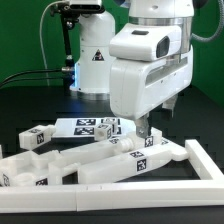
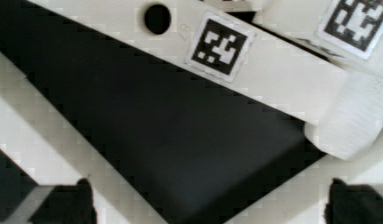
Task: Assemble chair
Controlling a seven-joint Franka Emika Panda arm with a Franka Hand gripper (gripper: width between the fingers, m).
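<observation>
Black table (image 1: 25, 105) before a green wall (image 1: 25, 35): white arm (image 1: 150, 70) lowered among loose chair parts (image 1: 120, 158).

Flat on the table, the chair parts lie in a loose cluster between the marker board (image 1: 85, 127) behind them and a white rail (image 1: 150, 182) at the front edge. The gripper (image 1: 143, 128) hangs low over the cluster, towards the exterior view's right. In the wrist view its fingers (image 2: 55, 205) are spread wide over bare table. Beyond them lies a white bar (image 2: 170, 60) bearing a round hole (image 2: 156, 17) and a tag (image 2: 218, 46). The fingertips touch nothing.
</observation>
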